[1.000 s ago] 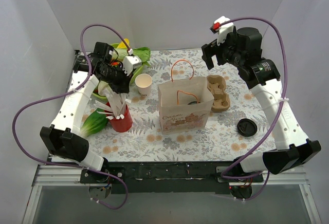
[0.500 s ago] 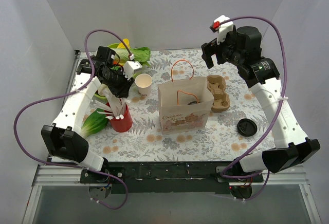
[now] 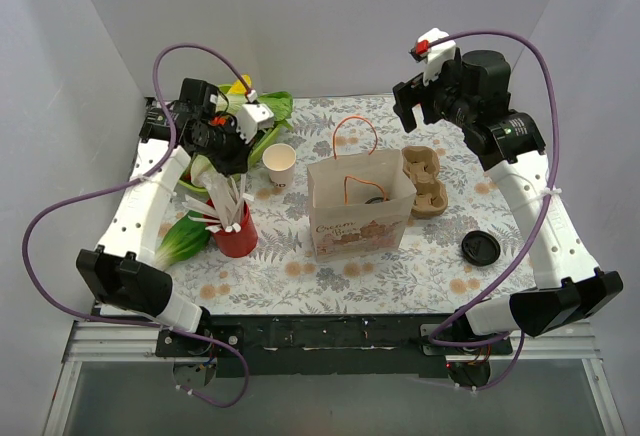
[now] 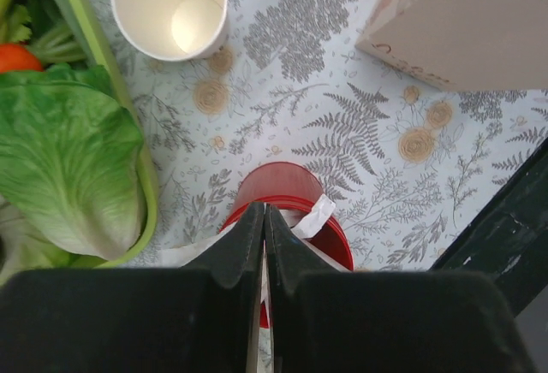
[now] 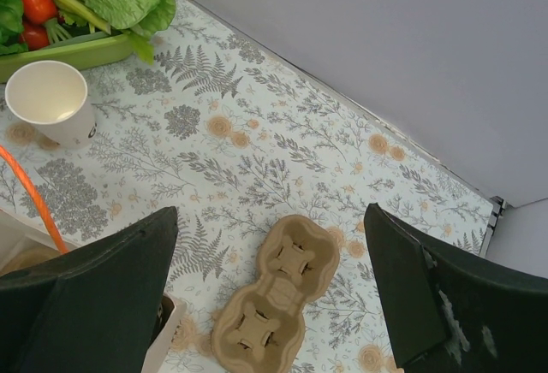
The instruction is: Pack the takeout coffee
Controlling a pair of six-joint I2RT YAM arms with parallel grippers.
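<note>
While your left gripper (image 4: 263, 210) hangs with its fingers pressed together on a thin white stick, right over the red cup (image 4: 287, 186) of white sticks, any drop tips that cup and scatters them. The lidless white cup (image 4: 169, 7) just beyond is a decoy: grab it and you pack the wrong thing. At centre, the paper bag (image 3: 358, 218) stands open with its orange handle (image 3: 355, 119) looped up. That's a snag risk, and a catch would drag or topple the bag. The takeout coffee (image 3: 374, 197) is probably the dark round shape down inside the bag, but it's too small to be sure. The cardboard carrier (image 5: 270, 292) lies just right of the bag, with the loose black lid (image 3: 481, 247) nearer the arm bases. Your right gripper (image 5: 270, 212) is raised, fingers spread wide, empty. Lowered carelessly, it clips the carrier.
</note>
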